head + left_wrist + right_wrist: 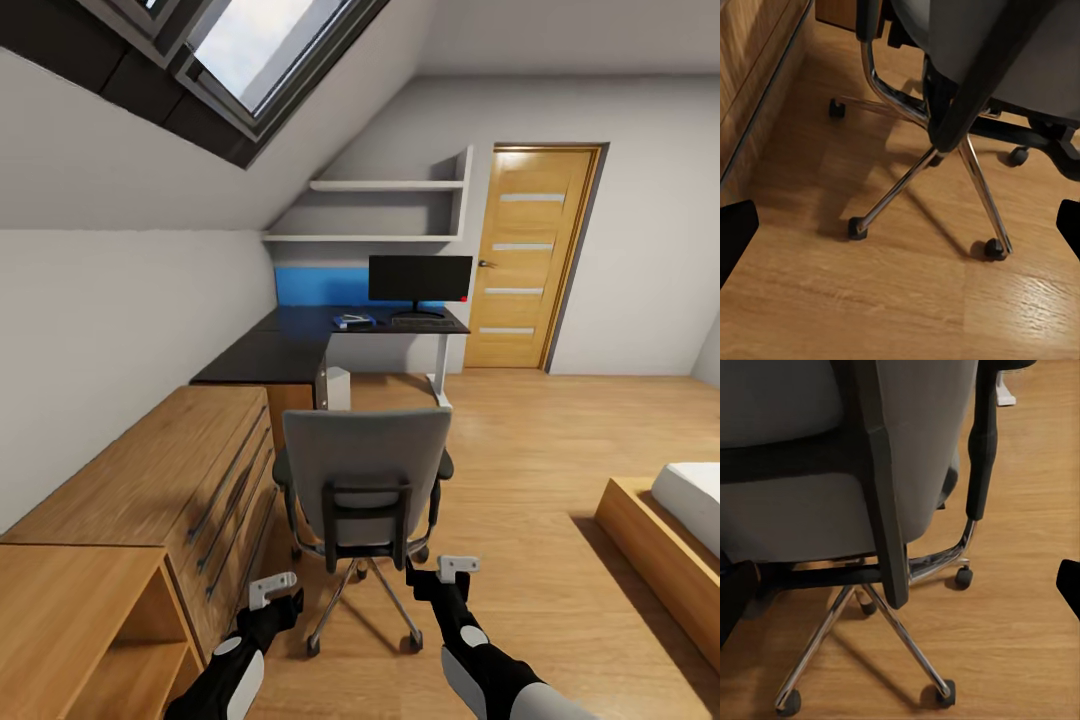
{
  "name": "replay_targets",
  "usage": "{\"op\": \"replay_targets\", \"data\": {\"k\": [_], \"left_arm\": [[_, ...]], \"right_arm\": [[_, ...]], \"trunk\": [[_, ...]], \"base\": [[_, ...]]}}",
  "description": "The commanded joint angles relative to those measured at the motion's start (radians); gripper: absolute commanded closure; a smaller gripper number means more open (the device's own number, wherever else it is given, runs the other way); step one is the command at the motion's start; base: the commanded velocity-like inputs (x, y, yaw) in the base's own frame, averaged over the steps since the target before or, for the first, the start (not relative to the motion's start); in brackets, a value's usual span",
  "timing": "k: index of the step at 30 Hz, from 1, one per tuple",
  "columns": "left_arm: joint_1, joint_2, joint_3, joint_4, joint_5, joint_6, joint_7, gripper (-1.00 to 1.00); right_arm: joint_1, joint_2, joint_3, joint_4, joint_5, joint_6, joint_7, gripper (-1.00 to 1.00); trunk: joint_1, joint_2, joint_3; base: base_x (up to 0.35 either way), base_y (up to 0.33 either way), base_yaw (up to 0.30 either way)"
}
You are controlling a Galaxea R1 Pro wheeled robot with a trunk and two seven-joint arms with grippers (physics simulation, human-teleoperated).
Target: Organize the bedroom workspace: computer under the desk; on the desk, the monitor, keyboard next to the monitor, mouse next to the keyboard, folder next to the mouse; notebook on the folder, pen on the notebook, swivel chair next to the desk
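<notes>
Ahead — swivel chair [363, 470], open floor [540, 480] rt.

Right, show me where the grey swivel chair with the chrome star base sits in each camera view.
Head view: grey swivel chair at lower centre, backrest facing the camera.
Left wrist view: its seat underside and chrome legs cross the upper half.
Right wrist view: its backrest and armrest loom close.
Shared landmark: the chrome star base on the wooden floor.

The swivel chair [365, 470] has matt grey cloth and a glossy chrome base [945, 161] — the floor [520, 480] is smooth wood.
</notes>
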Motion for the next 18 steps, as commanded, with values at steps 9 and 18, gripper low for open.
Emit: {"op": "replay_targets", "data": {"k": [9, 18], "left_arm": [[-0.001, -0.001, 0.005, 0.001, 0.000, -0.004, 0.000, -1.00], [-0.001, -0.001, 0.005, 0.002, 0.000, -0.006, 0.000, -1.00]], "right_arm": [[-0.001, -0.004, 0.007, 0.008, -0.003, -0.004, -0.007, -1.00], [0.000, -0.005, 0.007, 0.010, 0.000, -0.006, -0.005, -1.00]], "trunk": [[0.035, -0.064, -0.029], [0.069, -0.127, -0.058]], "base": [[0.000, 0.000, 0.000], [0.000, 0.000, 0.000]]}}
